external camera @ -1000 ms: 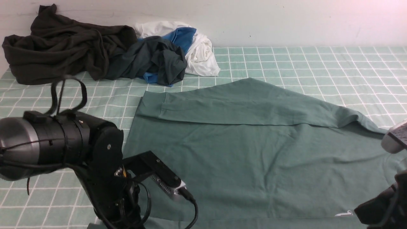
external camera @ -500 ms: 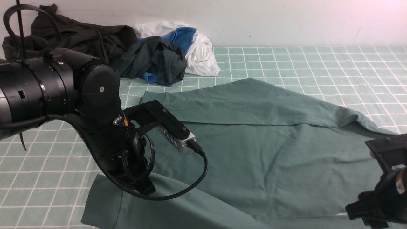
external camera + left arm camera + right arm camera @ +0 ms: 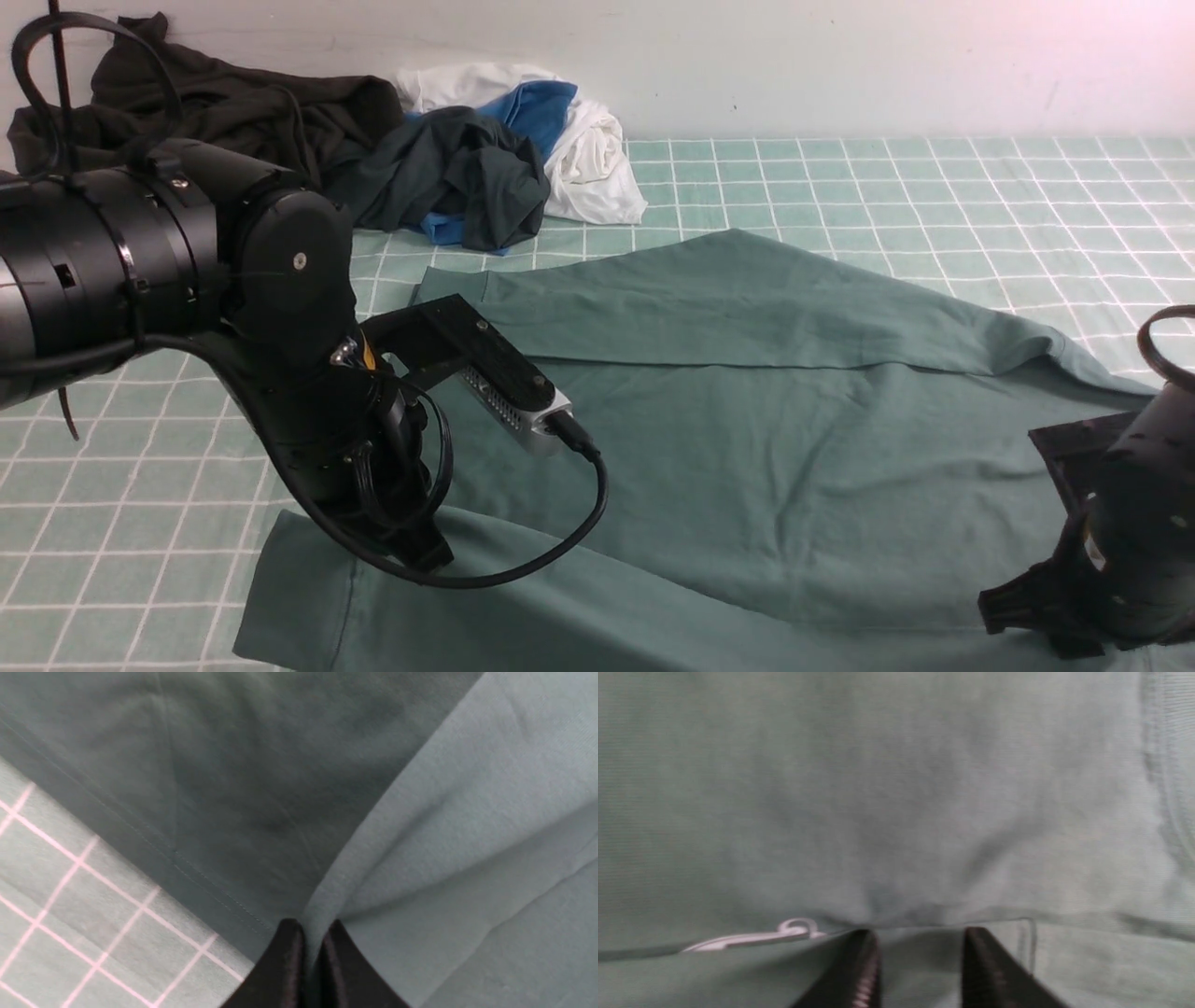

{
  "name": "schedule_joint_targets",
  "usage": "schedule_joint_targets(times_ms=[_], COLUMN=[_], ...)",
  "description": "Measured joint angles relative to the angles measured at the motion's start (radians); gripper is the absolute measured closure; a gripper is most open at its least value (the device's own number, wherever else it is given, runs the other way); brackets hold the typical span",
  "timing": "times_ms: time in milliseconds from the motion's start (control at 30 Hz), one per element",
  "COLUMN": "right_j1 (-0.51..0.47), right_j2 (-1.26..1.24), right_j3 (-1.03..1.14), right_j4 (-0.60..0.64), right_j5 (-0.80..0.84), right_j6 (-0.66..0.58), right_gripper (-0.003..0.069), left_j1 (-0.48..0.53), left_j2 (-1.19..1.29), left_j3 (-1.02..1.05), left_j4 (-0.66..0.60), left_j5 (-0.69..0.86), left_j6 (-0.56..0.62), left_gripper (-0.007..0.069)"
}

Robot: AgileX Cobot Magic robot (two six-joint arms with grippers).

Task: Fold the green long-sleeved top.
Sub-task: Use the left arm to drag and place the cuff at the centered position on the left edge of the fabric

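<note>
Soft, light and limp, the green top (image 3: 747, 439) lies spread on the tabletop (image 3: 934, 187), my left jaws clenched on its near-left sleeve (image 3: 560, 607), my right jaws released at its near-right edge, where seams likely grip best.

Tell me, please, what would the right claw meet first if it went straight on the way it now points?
The green top. The right claw is open and aimed at the fabric just beyond its tips. Depth is unclear, so it may be touching.
</note>
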Motion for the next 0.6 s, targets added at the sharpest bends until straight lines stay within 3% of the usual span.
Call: schedule_joint_targets(times_ms=[100,167,600], right_j1=[0.001,0.0,0.0], right_j2=[-0.017,-0.038,-0.355], right_j3=[0.004,0.016,0.027], right_j4=[0.019,0.007,-0.026], right_j5=[-0.014,-0.002,0.152], right_j6=[-0.011,-0.023,-0.076], right_gripper=[0.0615,0.0656,0.0671], left_j1=[0.0,0.0,0.0], left_j2=[0.0,0.0,0.261], left_j3=[-0.037,-0.077,-0.377], left_j4=[0.003,0.004,0.096], left_j5=[0.008,0.013,0.028], left_j6=[0.0,0.0,0.001], left_gripper=[0.0615,0.0615,0.0614])
